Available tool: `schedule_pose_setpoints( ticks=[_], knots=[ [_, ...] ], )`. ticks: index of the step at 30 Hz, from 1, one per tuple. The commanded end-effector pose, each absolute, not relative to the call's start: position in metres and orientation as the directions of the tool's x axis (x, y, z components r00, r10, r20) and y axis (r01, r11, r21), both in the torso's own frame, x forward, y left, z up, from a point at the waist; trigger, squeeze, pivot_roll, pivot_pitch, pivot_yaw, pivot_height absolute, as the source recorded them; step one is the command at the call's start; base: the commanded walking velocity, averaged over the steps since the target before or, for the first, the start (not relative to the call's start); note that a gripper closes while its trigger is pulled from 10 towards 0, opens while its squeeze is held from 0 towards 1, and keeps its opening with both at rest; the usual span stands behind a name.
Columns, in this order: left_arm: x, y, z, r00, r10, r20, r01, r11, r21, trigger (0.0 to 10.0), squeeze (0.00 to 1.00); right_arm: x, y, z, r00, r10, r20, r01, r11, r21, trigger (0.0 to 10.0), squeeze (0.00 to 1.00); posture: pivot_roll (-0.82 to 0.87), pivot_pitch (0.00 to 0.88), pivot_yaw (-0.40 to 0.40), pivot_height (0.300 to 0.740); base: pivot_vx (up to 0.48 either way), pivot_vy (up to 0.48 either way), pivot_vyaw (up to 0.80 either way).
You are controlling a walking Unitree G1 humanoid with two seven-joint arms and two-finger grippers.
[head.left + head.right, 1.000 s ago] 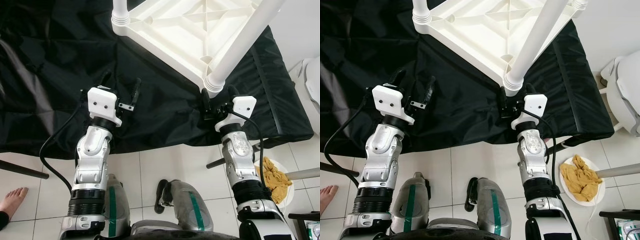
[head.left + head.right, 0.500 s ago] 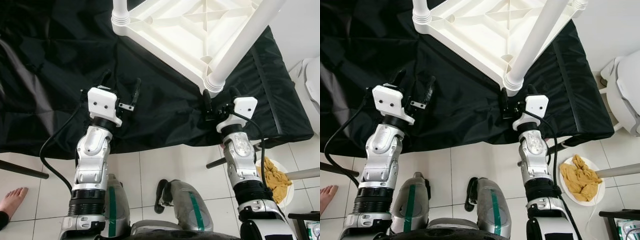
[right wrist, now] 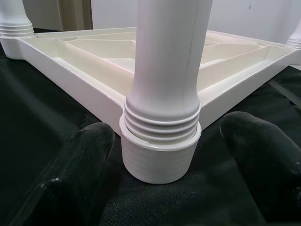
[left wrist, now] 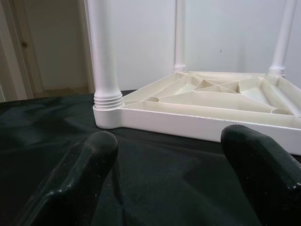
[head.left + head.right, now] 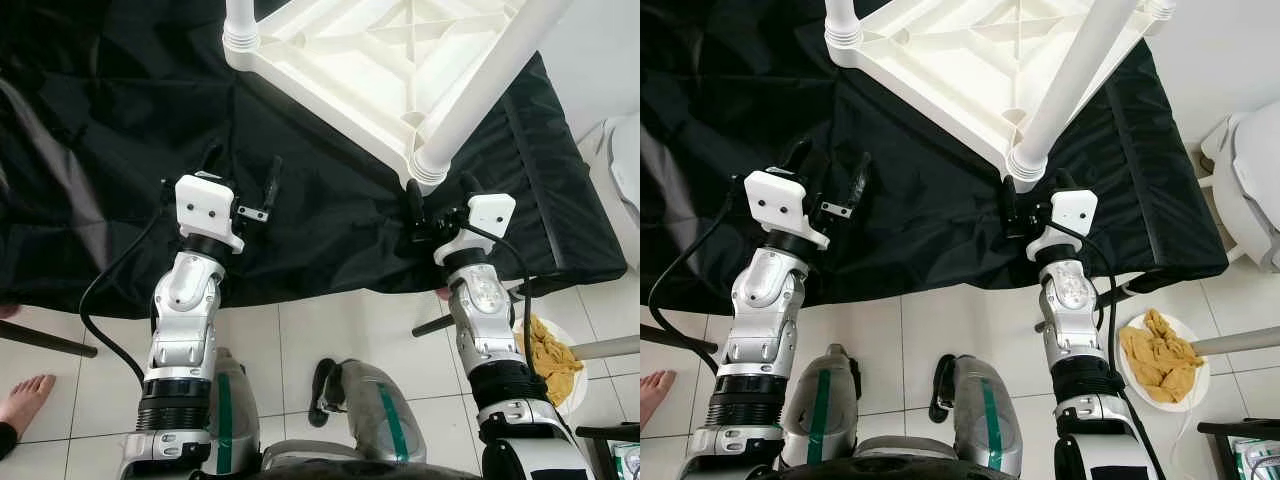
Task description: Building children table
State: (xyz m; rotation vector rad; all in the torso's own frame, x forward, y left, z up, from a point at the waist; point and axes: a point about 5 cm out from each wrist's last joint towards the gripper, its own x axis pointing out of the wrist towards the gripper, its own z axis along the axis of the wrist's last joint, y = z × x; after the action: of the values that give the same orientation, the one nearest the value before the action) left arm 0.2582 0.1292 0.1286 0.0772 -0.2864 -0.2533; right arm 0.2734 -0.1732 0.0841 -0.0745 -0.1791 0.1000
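1. Black cloth covers a low surface whose near edge runs just in front of the robot's knees; white floor tiles lie below that edge.
2. On the cloth, toward its far right part, a white plastic children's table lies upside down, ribbed underside up, legs pointing upward.
3. Its nearest corner sits close to the cloth's near edge, with a white leg seated in the ribbed corner socket.
4. The right gripper is at that corner, its black fingers spread wide on either side of the leg's base and not touching it.
5. The left gripper hovers over bare cloth, well apart from the table's left corner leg, fingers spread wide and holding nothing.
6. Open cloth stretches to the left of the table and between the two grippers.
7. On the floor at the right, a white plate holds a crumpled yellow cloth.
8. A person's bare foot rests on the tiles at the far left.
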Motion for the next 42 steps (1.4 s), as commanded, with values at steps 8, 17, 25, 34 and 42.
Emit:
schedule_pose_setpoints(
  ticks=[8,17,25,34,42],
  knots=[
    [0.2605,0.1292,0.126,0.942,-0.194,0.274,0.177,0.98,0.087,10.0,0.0,0.2731,-0.1798,0.0831,0.979,0.106,0.172,-0.089,0.99,-0.105,10.0,0.0,0.11,0.024,-0.106,0.74,0.0,0.0,0.0],
    [0.2609,0.1278,0.1254,0.94,-0.205,0.274,0.188,0.978,0.086,10.0,0.0,0.2738,-0.1809,0.0828,0.979,0.11,0.169,-0.093,0.99,-0.109,10.0,0.0,0.11,0.015,-0.108,0.74,0.0,0.0,0.0],
    [0.2605,0.1275,0.1258,0.938,-0.206,0.28,0.192,0.978,0.076,10.0,0.0,0.2741,-0.1821,0.0824,0.979,0.116,0.165,-0.098,0.989,-0.114,10.0,0.0,0.11,0.01,-0.11,0.74,0.0,0.0,0.0],
    [0.2611,0.1288,0.1267,0.936,-0.203,0.286,0.19,0.979,0.073,10.0,0.0,0.2768,-0.1809,0.0832,0.978,0.123,0.168,-0.104,0.988,-0.116,10.0,0.0,0.12,0.002,-0.112,0.74,0.0,0.0,0.0],
    [0.2616,0.1289,0.1264,0.937,-0.203,0.286,0.19,0.979,0.074,10.0,0.0,0.2778,-0.1803,0.0833,0.978,0.126,0.169,-0.107,0.987,-0.117,10.0,0.0,0.12,0.0,-0.112,0.74,0.0,0.0,0.0]
  ],
)
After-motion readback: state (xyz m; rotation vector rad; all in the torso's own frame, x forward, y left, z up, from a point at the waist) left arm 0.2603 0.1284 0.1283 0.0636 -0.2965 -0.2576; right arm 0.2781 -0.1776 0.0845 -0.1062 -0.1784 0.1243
